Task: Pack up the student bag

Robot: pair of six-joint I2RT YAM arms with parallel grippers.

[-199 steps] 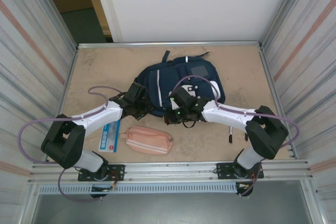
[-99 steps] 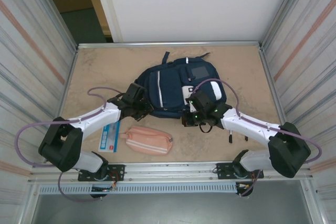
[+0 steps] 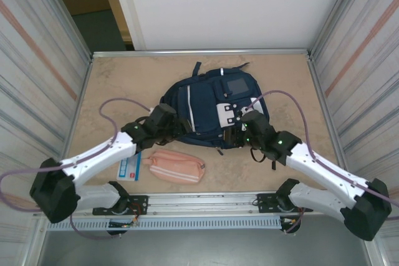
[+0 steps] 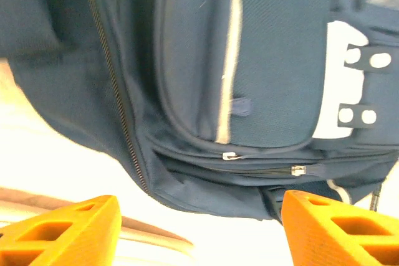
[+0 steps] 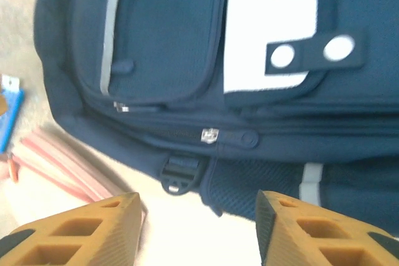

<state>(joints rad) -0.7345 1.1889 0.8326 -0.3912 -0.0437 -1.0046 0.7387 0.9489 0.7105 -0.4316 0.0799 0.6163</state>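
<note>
The student bag lies flat on the counter, toward 12 o'clock. Left jaws and right jaws hang released, empty, at its 6 o'clock edge. Soft, likely light fabric: pinch the zipper pull.

Beige stone-look tabletop, corrugated metal side walls, white back panel, aluminium rail in front

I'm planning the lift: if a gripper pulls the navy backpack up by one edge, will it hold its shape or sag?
Probably sag: the student bag lies flat, its fabric creased and slumped beside the zipper. The woven cloth looks grippy rather than slippery. Lying this low, it seems unlikely to roll or tip.
</note>
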